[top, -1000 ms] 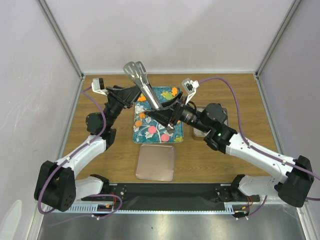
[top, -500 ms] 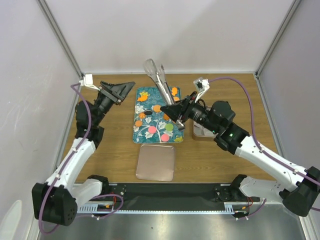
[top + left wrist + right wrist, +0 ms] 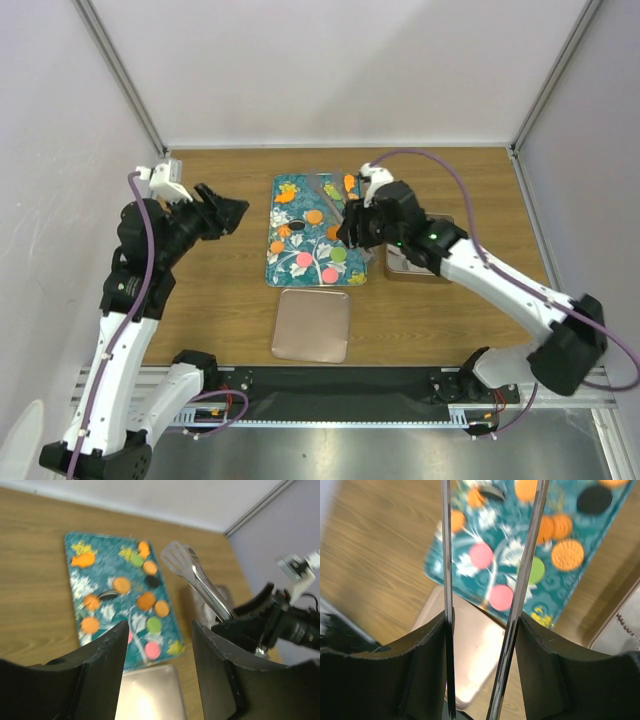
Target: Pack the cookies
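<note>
Orange, black, pink and green cookies (image 3: 303,260) lie on the teal tray (image 3: 272,270). Expect light, stiff, crumbly discs; pinch gently across the rim. The right claw (image 3: 481,620) grasps metal tongs (image 3: 447,555); the left claw (image 3: 160,627) is released, empty.

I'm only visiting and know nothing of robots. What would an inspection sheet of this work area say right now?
Surface: wooden table, no spills seen.
Job's things: cookies in orange, pink, green and black, spread on the teal tray; tin partly hidden under the right arm; lid flat on the table, nearer the arms' bases than the tray.
Clutter: nothing seen.
Grippers: left gripper open and empty, left of the tray; right gripper shut on tongs, over the tray's right side.
Cables: a purple cable runs along each arm.
Surroundings: pale walls on three sides.
</note>
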`<state>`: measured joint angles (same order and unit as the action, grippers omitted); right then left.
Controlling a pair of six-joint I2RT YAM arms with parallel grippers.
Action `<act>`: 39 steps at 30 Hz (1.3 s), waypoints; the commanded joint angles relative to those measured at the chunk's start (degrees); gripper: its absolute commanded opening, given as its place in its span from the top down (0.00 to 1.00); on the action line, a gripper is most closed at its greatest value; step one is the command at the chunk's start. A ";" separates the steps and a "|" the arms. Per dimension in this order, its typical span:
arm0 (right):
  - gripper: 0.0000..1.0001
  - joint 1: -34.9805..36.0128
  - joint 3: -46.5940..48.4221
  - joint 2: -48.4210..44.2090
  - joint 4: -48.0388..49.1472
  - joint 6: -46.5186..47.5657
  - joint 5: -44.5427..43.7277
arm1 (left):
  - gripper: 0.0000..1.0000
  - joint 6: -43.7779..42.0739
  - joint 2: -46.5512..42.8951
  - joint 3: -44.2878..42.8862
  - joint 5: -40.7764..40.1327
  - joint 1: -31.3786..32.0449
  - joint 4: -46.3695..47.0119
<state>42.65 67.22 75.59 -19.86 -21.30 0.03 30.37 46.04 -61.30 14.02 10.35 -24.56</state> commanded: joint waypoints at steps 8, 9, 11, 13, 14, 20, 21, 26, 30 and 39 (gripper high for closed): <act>0.49 2.87 9.59 16.07 -7.65 10.66 -2.41 | 0.40 -14.11 -7.71 10.05 -3.48 3.01 -12.44; 0.49 2.96 10.12 17.82 -7.65 11.45 -1.88 | 0.39 -14.37 -9.03 11.97 -3.21 3.01 -12.27; 0.48 2.87 10.91 19.67 -8.00 12.16 -1.88 | 0.39 -13.77 -10.26 13.83 -2.51 3.10 -11.66; 0.49 2.87 12.40 22.13 -8.70 13.21 -1.97 | 0.38 -13.14 -11.76 15.15 -1.02 3.89 -10.17; 0.49 2.87 12.58 22.84 -8.71 13.47 -1.79 | 0.38 -13.14 -12.03 15.33 -1.62 4.15 -10.07; 0.49 2.87 14.86 26.97 -8.27 14.62 -1.09 | 0.37 -12.62 -12.38 17.70 -1.72 4.94 -7.44; 0.49 2.96 15.13 27.24 -8.35 14.79 -1.00 | 0.37 -12.62 -12.47 18.14 -1.89 4.94 -7.00; 0.49 3.23 16.18 28.38 -8.09 15.41 -1.09 | 0.34 -12.53 -13.43 19.20 -2.33 5.03 -6.12; 0.49 3.31 18.38 30.22 -8.97 15.94 -0.91 | 0.33 -12.53 -13.44 19.46 -2.33 5.03 -5.94; 0.50 3.31 21.81 33.48 -10.90 15.32 -1.88 | 0.32 -12.62 -13.43 19.64 -2.42 4.94 -5.77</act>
<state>46.02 85.25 108.09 -30.20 -6.37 -1.08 18.87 32.99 -41.93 11.75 15.00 -32.23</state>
